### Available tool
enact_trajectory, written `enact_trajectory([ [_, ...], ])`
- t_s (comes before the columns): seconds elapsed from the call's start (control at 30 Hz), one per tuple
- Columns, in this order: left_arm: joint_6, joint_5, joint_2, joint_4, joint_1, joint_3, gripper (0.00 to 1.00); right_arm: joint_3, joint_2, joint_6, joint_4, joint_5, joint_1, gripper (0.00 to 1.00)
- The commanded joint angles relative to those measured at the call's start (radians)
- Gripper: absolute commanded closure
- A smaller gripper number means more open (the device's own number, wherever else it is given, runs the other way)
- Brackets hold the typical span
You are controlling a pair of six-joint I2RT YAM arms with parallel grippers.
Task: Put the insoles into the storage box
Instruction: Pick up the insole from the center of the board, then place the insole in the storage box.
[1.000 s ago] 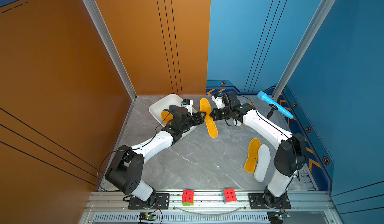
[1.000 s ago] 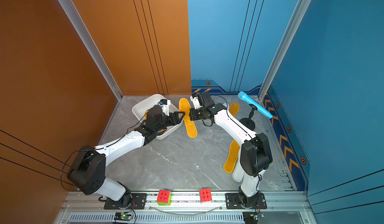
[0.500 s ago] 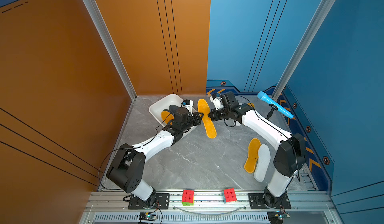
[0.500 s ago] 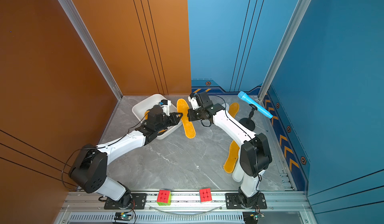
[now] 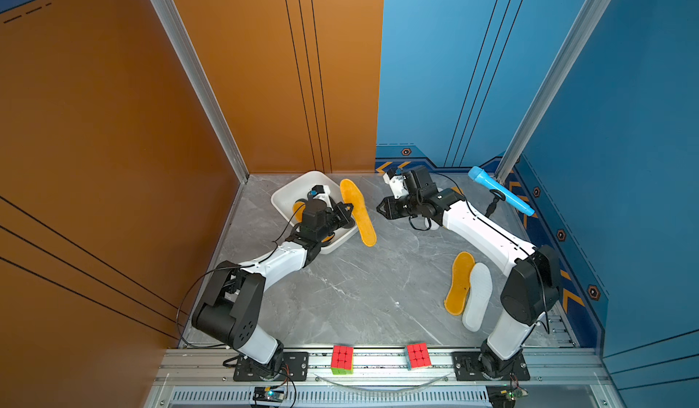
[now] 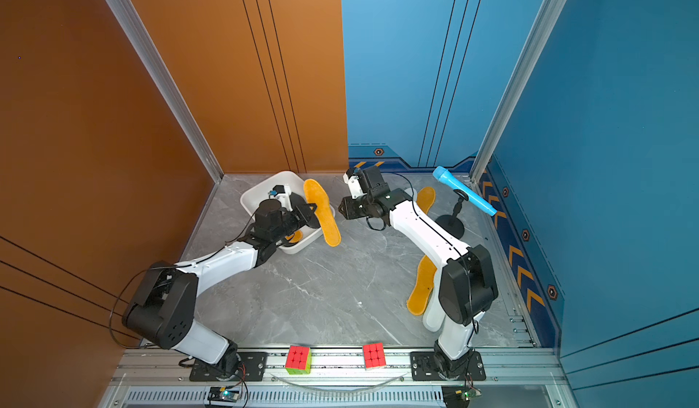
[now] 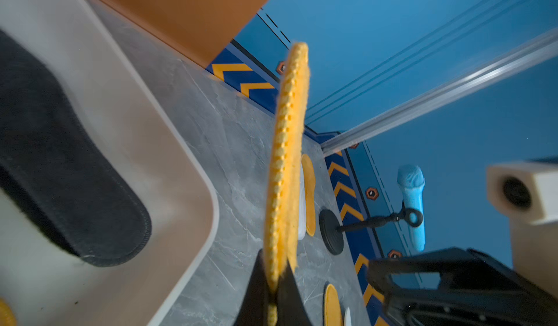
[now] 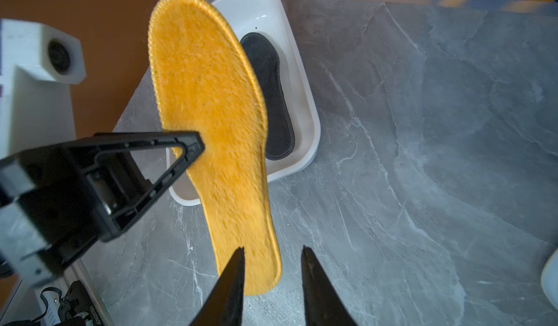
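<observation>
1. The grey marble counter (image 5: pixel 340 292) is carrying everything between my two arms.
2. The storage box (image 5: pixel 302 183) is sitting at the far left of the counter, close to the orange wall.
3. My left claw (image 7: pixel 273 285) is pinching one orange insole (image 5: pixel 357 213) by its long edge, fingers pressed together on it. The insole is hanging just beside the box's right-hand rim, outside the box.
4. A dark grey insole (image 8: pixel 271 98) is lying flat inside the box, and part of another orange insole (image 5: pixel 298 211) is showing in there beside my left wrist.
5. An orange insole (image 5: pixel 459 283) and a white insole (image 5: pixel 477 296) are lying side by side, touching, on the counter near my right arm's base, well apart from the box. One more orange insole (image 6: pixel 425 200) is peeking out behind my right forearm.
6. A blue microphone (image 5: pixel 501 190) is leaning on its stand in the far right corner.
7. My right claw (image 8: pixel 271 250) is standing spread and gripping nothing, pointing at the held insole's near end.
8. Two puzzle cubes (image 5: pixel 342 359) are sitting on the front rail.
</observation>
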Motion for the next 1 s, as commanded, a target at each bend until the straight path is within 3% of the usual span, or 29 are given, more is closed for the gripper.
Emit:
enact_trajectory([
  [0.0, -0.171, 0.014, -0.004, 0.143, 0.065, -0.023, 1.0, -0.037, -0.07, 0.015, 0.024, 0.005, -0.025, 0.65],
  [0.13, -0.268, 0.026, 0.055, 0.184, 0.143, 0.022, 1.0, -0.086, -0.101, 0.029, 0.049, 0.003, -0.047, 0.64],
  [0.5, -0.335, 0.173, 0.25, 0.121, 0.255, 0.242, 1.0, -0.16, -0.152, 0.046, 0.058, 0.002, -0.076, 0.63],
  [0.8, -0.203, 0.194, 0.295, -0.209, 0.278, 0.369, 1.0, -0.19, -0.155, 0.06, 0.064, -0.015, -0.094, 0.63],
  [0.97, -0.214, 0.212, 0.334, -0.235, 0.3, 0.399, 1.0, -0.199, -0.16, 0.06, 0.071, -0.016, -0.098, 0.63],
])
